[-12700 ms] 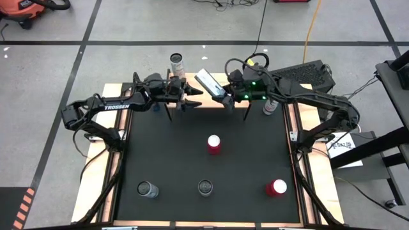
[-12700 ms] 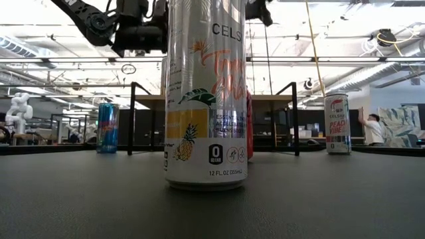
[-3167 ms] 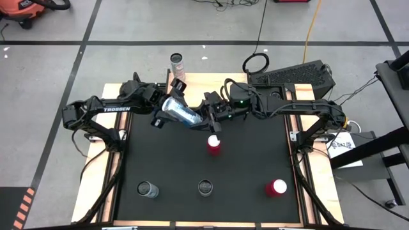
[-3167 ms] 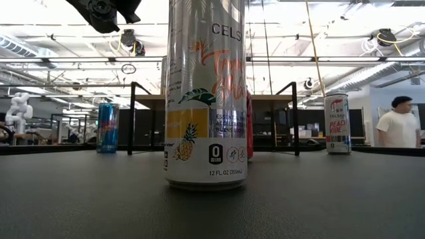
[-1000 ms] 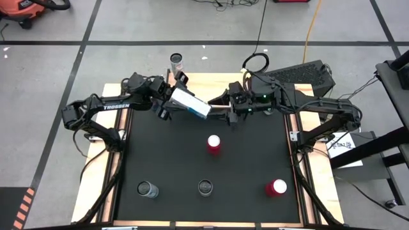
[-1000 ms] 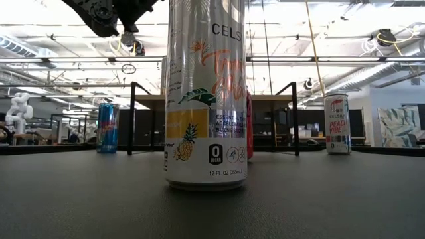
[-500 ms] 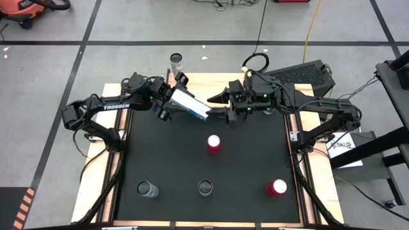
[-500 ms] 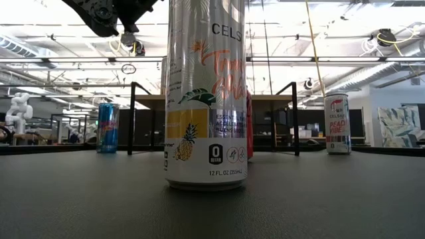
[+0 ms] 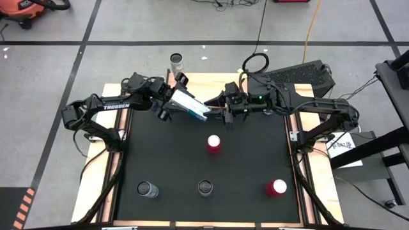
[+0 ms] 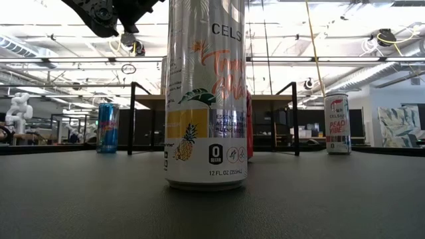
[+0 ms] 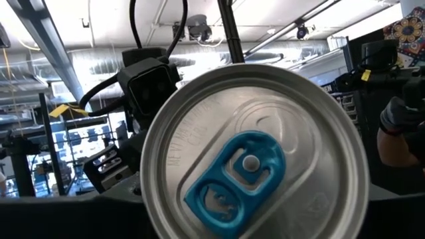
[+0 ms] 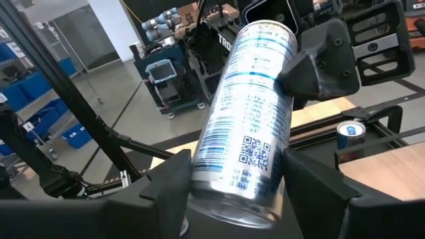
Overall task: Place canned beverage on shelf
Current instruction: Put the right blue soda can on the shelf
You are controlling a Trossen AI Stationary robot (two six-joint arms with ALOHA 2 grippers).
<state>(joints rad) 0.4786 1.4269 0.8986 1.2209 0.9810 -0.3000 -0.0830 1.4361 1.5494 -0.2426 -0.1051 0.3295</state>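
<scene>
Left fingers [image 9: 171, 104] pinch a tilted silver can with a blue tab [image 9: 190, 105] in the air by the counter's far edge, while the right fingers [image 12: 229, 192] are spread around its free end. Nothing's on the light-wood shelf [image 9: 211, 81] yet, so placement's still to do.

Bright overhead ceiling strip lights [image 10: 345, 61], soft shadows, bg glare in low view.

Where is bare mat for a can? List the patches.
Free: the black mat left of the red-topped centre can, up to the silver front-left can; also right of it, behind the red front-right can. Crowded: the back, where left gripper and right gripper meet at the tilted white can.
</scene>
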